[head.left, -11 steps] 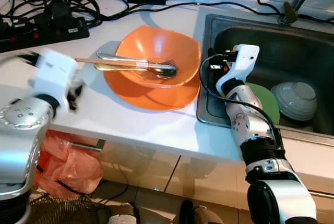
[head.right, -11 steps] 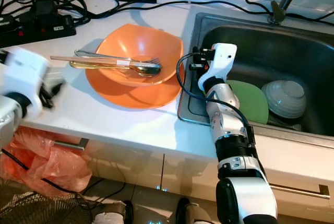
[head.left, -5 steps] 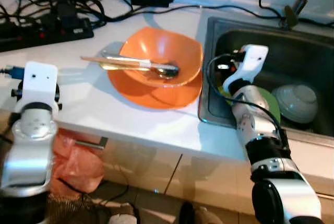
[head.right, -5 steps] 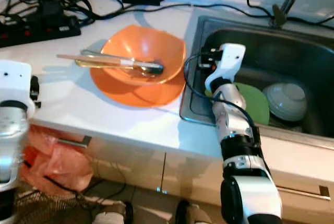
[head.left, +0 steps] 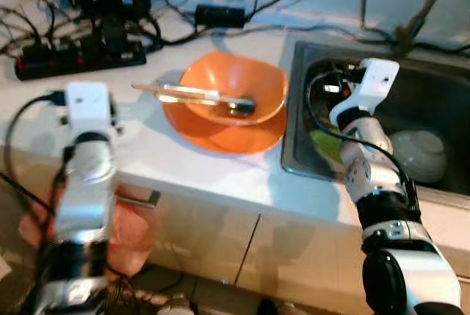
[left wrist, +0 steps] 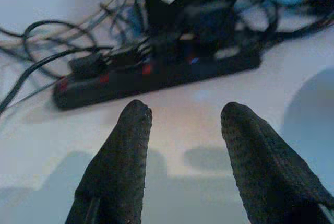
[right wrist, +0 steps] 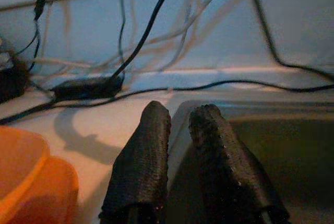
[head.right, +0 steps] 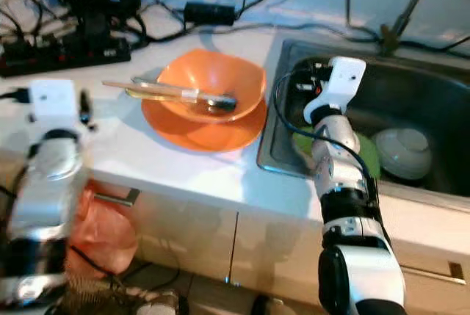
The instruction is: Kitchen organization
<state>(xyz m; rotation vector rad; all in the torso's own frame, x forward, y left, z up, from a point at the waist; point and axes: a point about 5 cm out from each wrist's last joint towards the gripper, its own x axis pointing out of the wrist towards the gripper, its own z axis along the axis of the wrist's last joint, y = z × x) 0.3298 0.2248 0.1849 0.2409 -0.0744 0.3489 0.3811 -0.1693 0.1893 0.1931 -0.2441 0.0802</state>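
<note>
Left pincer spread wide, grasping nothing, left of orange bowl over white surface. Right pincer clenched, empty, beside bowl at sink rim. Chopsticks and spoon across bowl. Left of bowl, power strip.

A: Left arm? 
B: Raised at 9 o'clock, forearm upright, white wrist on top. Left gripper has its fingers spread apart, nothing between them.
A: Right arm? 
B: Bent up at 3 o'clock, wrist angled toward 11. Right gripper has fingers pressed nearly together, holding nothing.
</note>
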